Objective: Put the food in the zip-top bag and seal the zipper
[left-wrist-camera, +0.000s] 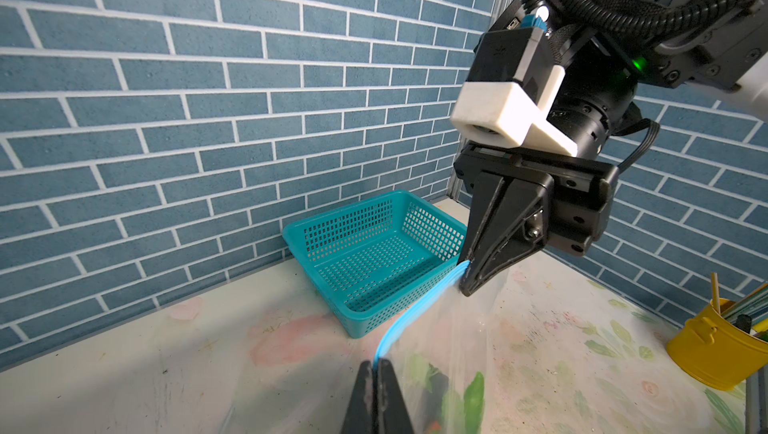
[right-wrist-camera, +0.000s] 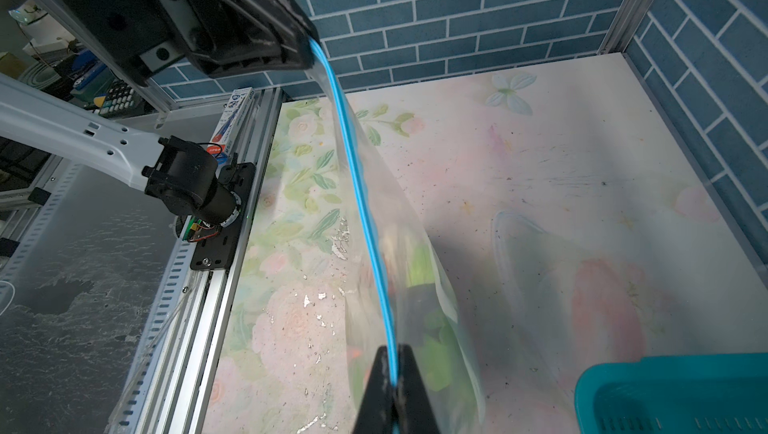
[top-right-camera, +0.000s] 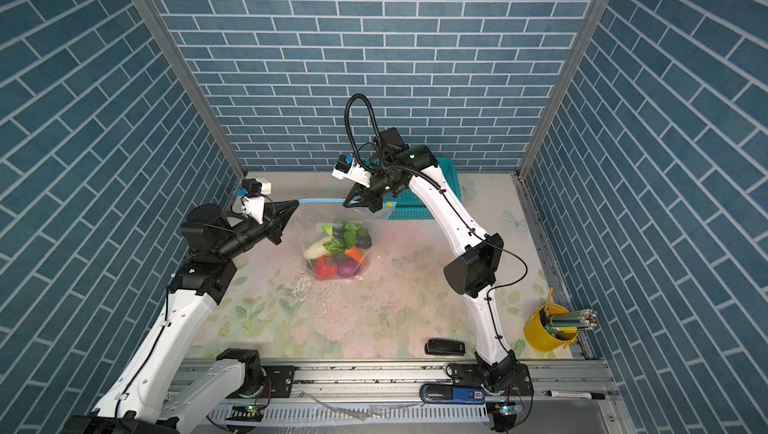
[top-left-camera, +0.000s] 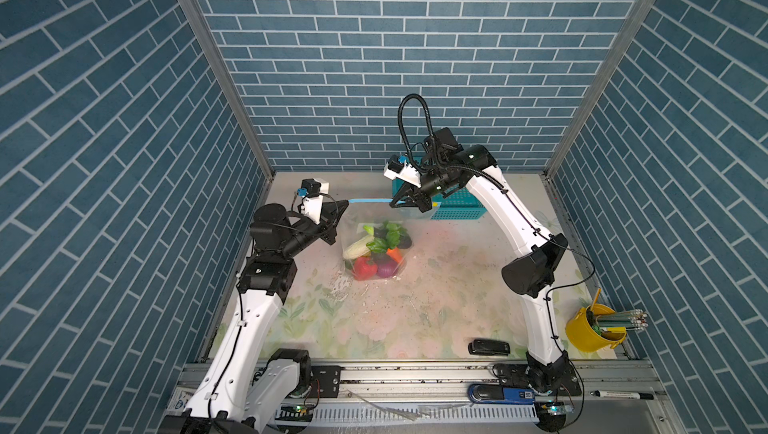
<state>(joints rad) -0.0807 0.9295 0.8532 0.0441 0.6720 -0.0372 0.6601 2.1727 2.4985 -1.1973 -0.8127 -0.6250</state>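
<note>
- Left claw (top-left-camera: 346,202): clenched on one end of the zipper (top-left-camera: 370,201), the blue strip along the mouth of the bag (top-left-camera: 353,228).
- Right claw (top-left-camera: 394,203): clenched on the same strip farther along. The strip spans the gap between the two claws, raised above the table (top-left-camera: 436,294).
- Bag: clear plastic hanging from the strip, its lower part resting on the flowered table.
- Food (top-left-camera: 376,251): toy vegetables heaped inside the bag's lower part.
- Basket (top-left-camera: 457,208): teal, just behind the right claw, near the back wall.
- Bucket (top-left-camera: 590,330): yellow, at the table's right edge, well apart from the bag.
</note>
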